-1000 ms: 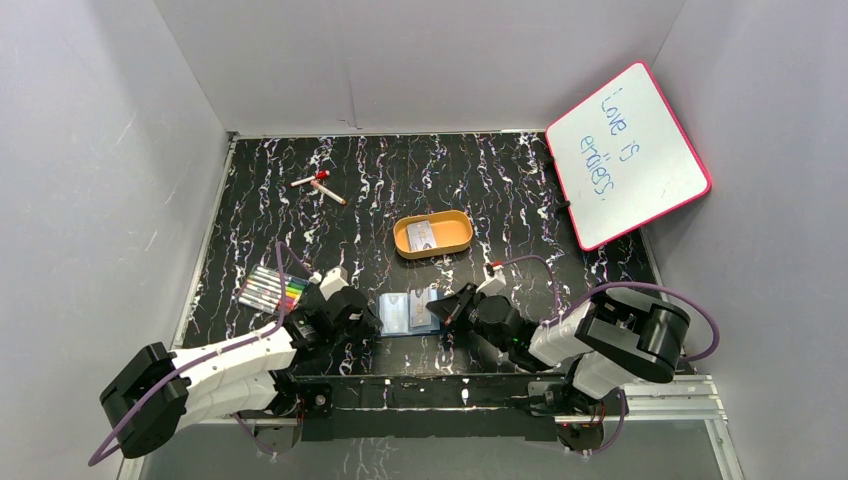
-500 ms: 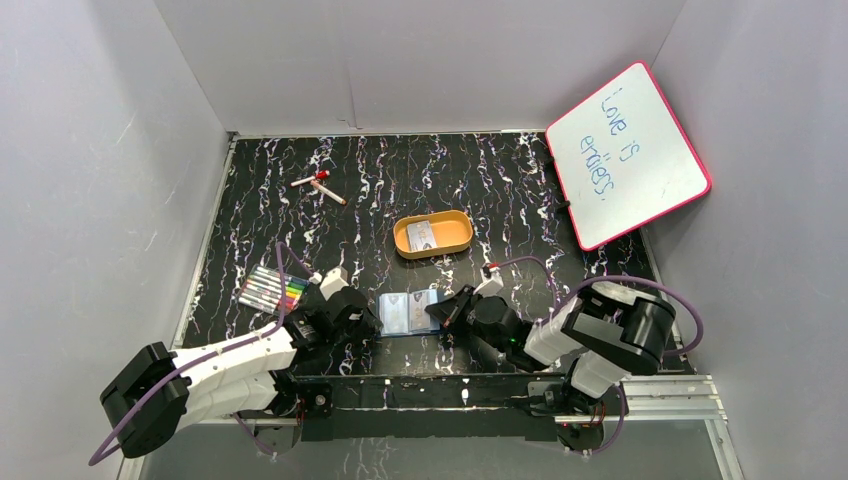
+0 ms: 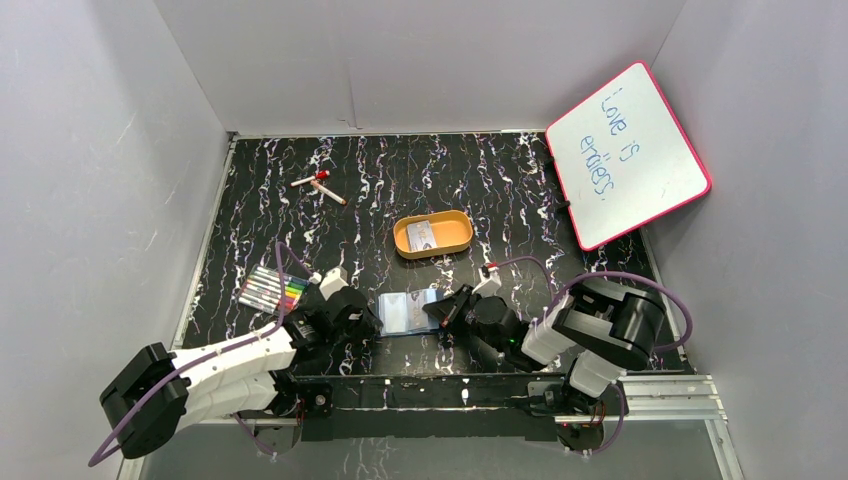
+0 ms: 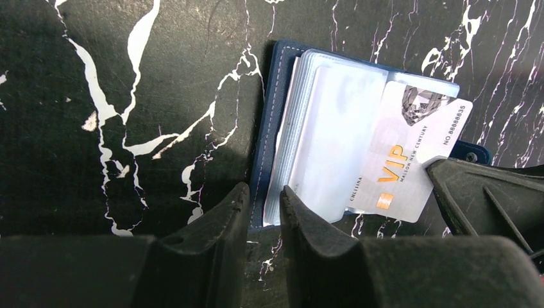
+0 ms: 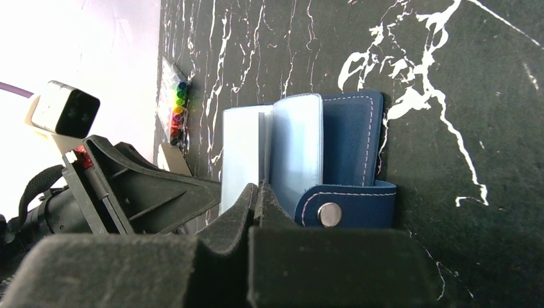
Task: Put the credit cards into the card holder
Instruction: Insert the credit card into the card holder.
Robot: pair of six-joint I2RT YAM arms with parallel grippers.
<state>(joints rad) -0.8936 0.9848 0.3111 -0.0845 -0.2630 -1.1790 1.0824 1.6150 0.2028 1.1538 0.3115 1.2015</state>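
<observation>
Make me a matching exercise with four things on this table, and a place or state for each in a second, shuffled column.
1. navy-blue folding card holder
2. white VIP card
3. orange oval tray
4. pink-framed whiteboard

A. propped at the right wall
B. pinched in the right claw
C. lying open, its edge in the left claw
D. mid-table, with a card inside

Pairs: 1-C, 2-B, 3-D, 4-A

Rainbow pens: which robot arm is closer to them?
Left. The left fingers pinch the wallet edge nearest the pens; the right fingers, gripping a card, are across the wallet, farther away.
</observation>
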